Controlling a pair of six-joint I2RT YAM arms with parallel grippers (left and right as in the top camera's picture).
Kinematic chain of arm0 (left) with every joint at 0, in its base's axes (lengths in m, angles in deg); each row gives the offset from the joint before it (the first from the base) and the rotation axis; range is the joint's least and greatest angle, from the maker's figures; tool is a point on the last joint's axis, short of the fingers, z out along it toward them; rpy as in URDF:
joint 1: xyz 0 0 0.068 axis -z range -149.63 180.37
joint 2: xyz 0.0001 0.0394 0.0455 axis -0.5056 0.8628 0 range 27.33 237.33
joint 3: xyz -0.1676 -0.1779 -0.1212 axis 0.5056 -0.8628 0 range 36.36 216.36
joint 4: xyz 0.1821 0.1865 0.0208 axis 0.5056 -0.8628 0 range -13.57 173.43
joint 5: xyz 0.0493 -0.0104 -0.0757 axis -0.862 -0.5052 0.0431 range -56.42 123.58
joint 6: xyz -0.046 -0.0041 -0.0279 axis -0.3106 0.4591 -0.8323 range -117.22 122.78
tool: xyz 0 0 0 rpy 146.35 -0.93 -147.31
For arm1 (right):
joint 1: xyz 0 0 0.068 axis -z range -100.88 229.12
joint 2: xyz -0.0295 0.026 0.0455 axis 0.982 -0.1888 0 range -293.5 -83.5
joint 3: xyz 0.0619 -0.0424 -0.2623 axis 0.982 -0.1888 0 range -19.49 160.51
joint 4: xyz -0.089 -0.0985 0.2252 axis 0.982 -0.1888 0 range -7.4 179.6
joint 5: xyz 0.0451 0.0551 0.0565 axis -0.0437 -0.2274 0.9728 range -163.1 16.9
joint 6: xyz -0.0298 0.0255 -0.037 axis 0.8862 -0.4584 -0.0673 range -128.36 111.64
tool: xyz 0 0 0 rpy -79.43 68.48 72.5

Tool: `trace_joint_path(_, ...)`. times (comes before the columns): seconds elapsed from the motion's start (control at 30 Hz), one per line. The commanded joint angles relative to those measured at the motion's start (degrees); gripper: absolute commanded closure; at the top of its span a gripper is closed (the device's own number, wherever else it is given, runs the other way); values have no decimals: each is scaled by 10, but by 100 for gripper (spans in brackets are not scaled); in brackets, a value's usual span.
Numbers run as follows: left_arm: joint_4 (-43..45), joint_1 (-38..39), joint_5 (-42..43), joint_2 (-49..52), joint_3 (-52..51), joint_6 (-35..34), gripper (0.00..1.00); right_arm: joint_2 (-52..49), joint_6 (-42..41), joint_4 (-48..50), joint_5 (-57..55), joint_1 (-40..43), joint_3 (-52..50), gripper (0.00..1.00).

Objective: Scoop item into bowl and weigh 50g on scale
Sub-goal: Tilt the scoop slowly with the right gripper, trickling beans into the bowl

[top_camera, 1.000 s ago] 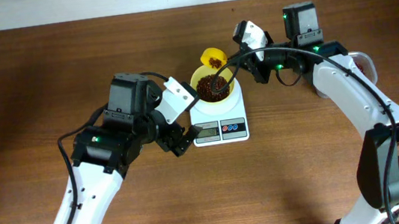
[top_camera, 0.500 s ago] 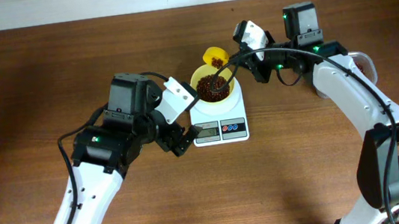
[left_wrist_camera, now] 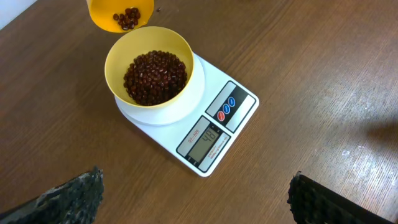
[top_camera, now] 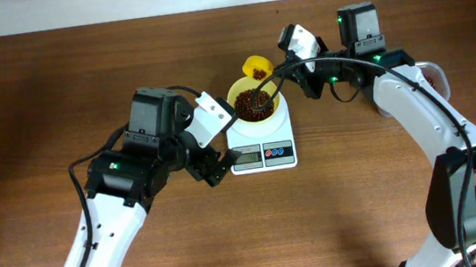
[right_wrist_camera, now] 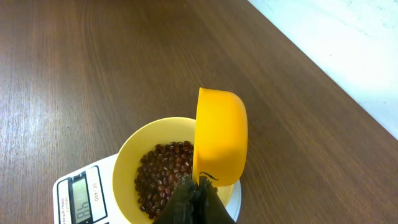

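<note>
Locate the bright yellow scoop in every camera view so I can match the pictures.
Overhead: scoop sits upper centre, just behind the bowl.
Left wrist: scoop is cut off by the top edge, upper left, above the bowl.
Right wrist: scoop is in the centre, tipped on its side over the bowl.
Shared landmark: the bowl of beans on the white scale.
</note>
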Motion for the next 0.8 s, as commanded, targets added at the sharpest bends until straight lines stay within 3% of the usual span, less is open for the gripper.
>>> trace_joint_path(0.0,1,-3,0,-2,-4,-7,1,-3,6,0,-1,-2,0,96)
trace_joint_path(0.77,1,-3,0,-2,-4,-7,2,-3,4,3,-23,-2,0,96)
